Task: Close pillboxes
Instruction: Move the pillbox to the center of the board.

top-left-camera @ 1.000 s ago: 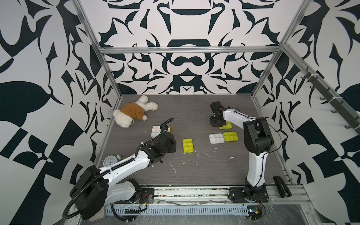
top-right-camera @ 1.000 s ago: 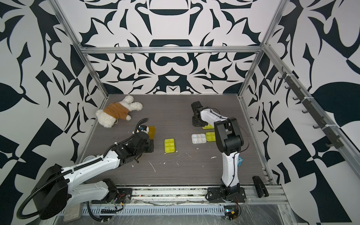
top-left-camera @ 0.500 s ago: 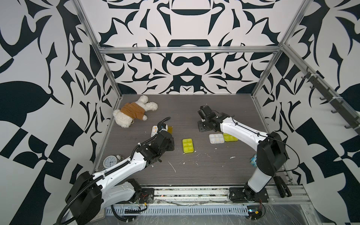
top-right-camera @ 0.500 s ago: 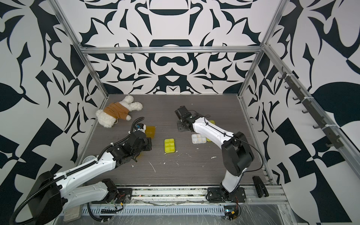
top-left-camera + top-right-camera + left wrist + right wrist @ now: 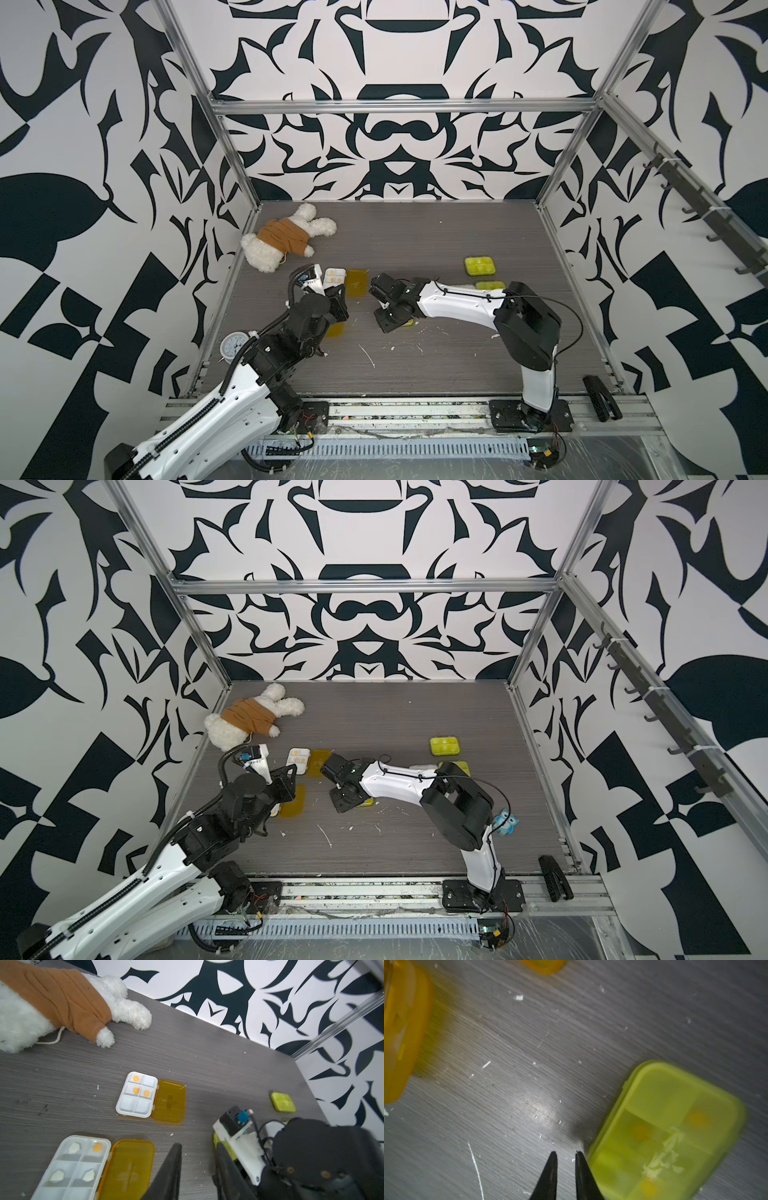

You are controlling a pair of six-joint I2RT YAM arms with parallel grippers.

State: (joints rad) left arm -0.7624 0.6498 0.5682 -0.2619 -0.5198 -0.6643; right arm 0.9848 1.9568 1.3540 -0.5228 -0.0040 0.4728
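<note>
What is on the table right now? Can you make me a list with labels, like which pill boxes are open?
Open: far amber pillbox, near amber pillbox, lids lying flat beside trays
Closed: middle yellow-green pillbox, far yellow-green pillbox
Mostly hidden: third yellow-green pillbox, behind the right arm
Left jaws: apart, empty
Right jaws: narrow gap, empty, beside the middle yellow-green pillbox
Other things: plush toy, dial clock, blue owl toy

A grey wood-grain table is shown, strewn with white scraps. On it are laid a plush toy, a rear amber pillbox and a front amber pillbox, both lids folded open, a shut yellow-green pillbox, and a dial clock.
</note>
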